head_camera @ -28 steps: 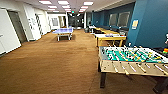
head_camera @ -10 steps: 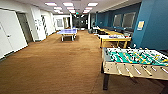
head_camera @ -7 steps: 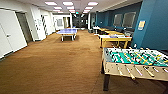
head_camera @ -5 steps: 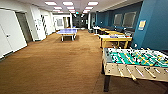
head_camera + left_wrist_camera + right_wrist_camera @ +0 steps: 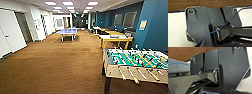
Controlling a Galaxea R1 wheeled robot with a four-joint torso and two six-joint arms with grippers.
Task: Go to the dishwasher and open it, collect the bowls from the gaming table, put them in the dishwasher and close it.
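Observation:
The dishwasher and the bowls are out of view. In the head view a table-football table (image 5: 136, 63) with a green field and rods stands close at the front right on brown carpet. Behind it is a table with a pale top and yellow edges and legs (image 5: 116, 38); I cannot tell whether this is the gaming table. Each wrist view shows my own dark plate and jointed bar over carpet and white bodywork.
A blue table-tennis table (image 5: 67, 31) stands far ahead in the middle of the room. White doors (image 5: 11, 32) line the left wall and a blue wall (image 5: 152, 27) runs along the right. A wide strip of carpet (image 5: 60, 62) stretches ahead.
The whole head view has hardly shifted, so the camera has hardly moved. The table-football table still sits at the right.

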